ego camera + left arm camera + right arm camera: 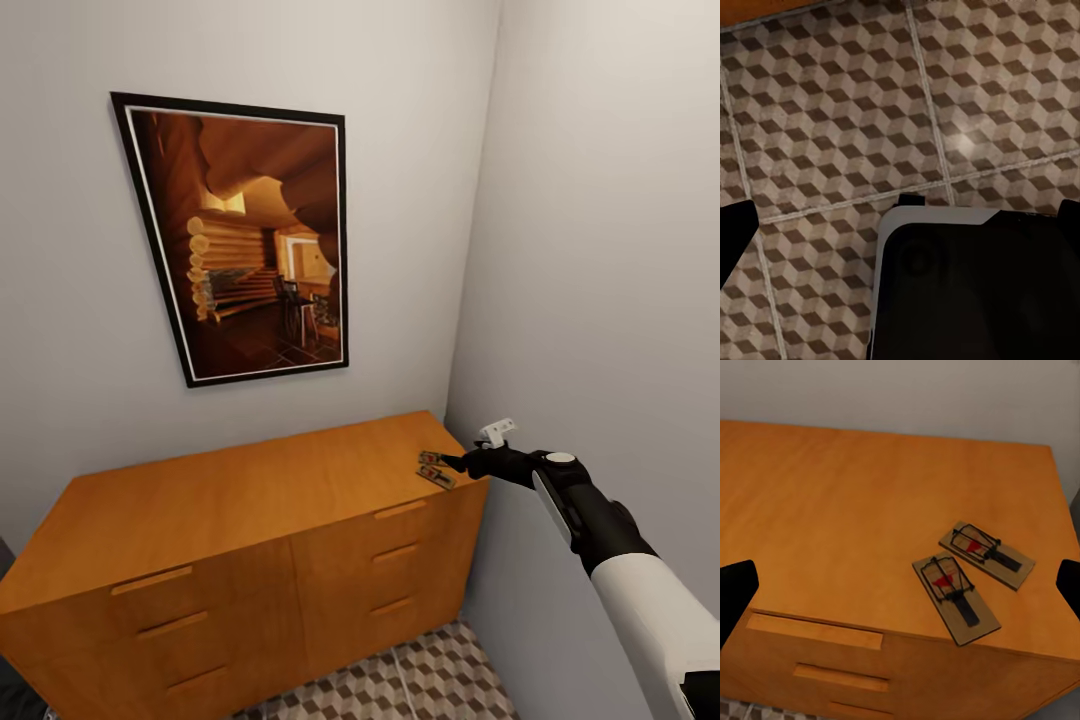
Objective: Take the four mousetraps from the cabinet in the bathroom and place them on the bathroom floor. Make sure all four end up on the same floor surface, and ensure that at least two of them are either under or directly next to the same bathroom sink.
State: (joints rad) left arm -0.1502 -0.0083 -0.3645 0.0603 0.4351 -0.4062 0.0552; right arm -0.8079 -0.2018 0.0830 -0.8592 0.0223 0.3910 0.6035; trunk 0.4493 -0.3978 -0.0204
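**Two traps on the cabinet top, the right arm reaching in**

Nearest me, at the lower right of the head view, the white and black right arm stretches up and leftward, ending in the right gripper (462, 462) at the cabinet's right-hand end. In its own wrist view the two dark fingertips sit at the far left and far right edges with a wide gap between them, so the jaws stand apart and hold nothing. The left gripper looks straight down at the bathroom floor (825, 112), its cube-patterned tiles and pale grout; dark finger tips show at both side edges there too, apart, empty.

Just past the right fingertips lie two mousetraps (955, 598) (986, 553), flat on the cabinet (250, 500) near its front right corner, side by side and very close, both angled, each with dark wire and a red bait patch. In the head view they appear as small dark marks just left of the gripper, right of centre.

I would judge them light, thin and stiff, apt to skid on the smooth wood. Pinching across the long edges of the board looks safest, away from the wire. The nearer one, close to the front edge, seems the easier.

Farther back, a framed picture (245, 240) hangs upper left.
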